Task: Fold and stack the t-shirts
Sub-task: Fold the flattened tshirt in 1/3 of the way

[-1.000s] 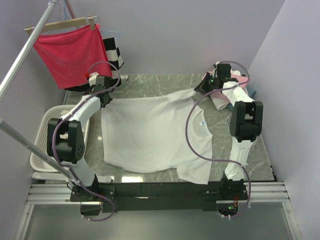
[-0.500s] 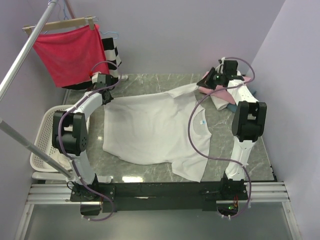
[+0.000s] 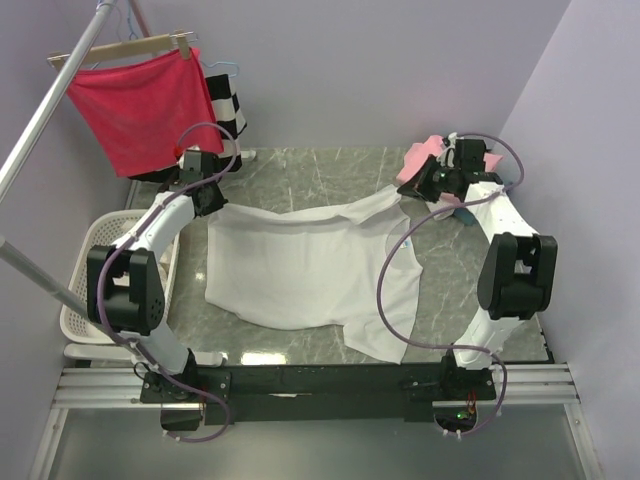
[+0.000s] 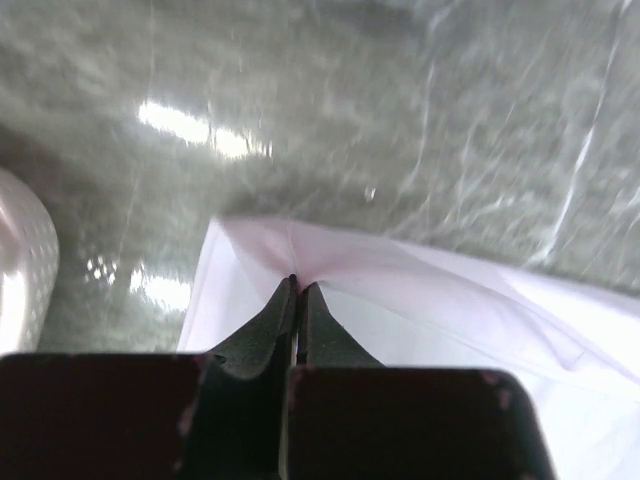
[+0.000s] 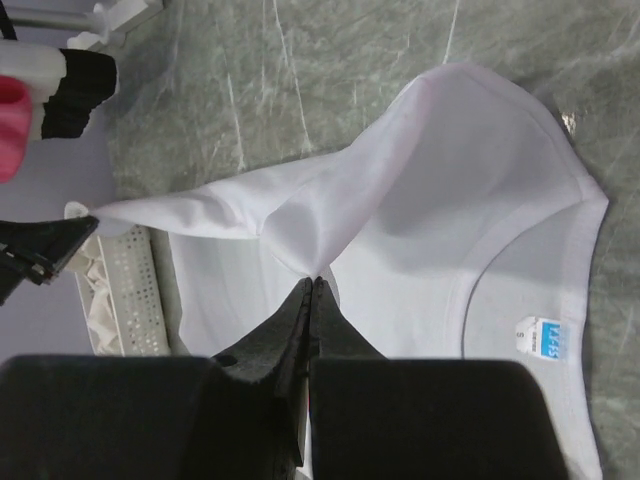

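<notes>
A white t-shirt [image 3: 300, 270] with a small neck label [image 5: 535, 335] lies spread over the middle of the marble table. My left gripper [image 3: 212, 203] is shut on its far left corner [image 4: 290, 255] and holds it just above the table. My right gripper [image 3: 400, 192] is shut on the far right sleeve edge [image 5: 320, 250] and lifts it. The far edge of the shirt sags between the two grippers. A pink t-shirt [image 3: 418, 158] lies on a small pile with blue-grey cloth at the far right, behind my right arm.
A white perforated basket [image 3: 80, 300] stands off the table's left edge. A red cloth on a wooden hanger [image 3: 135, 105] and a black-and-white striped garment [image 3: 228, 110] hang at the far left on a metal rack [image 3: 45, 110]. Purple walls close in the back and right.
The shirt's far edge has slackened between the grippers and sags slightly toward the near side. The right arm swung rightward, still partly covering the pink shirt. The shirt's near right part still lies flat.
</notes>
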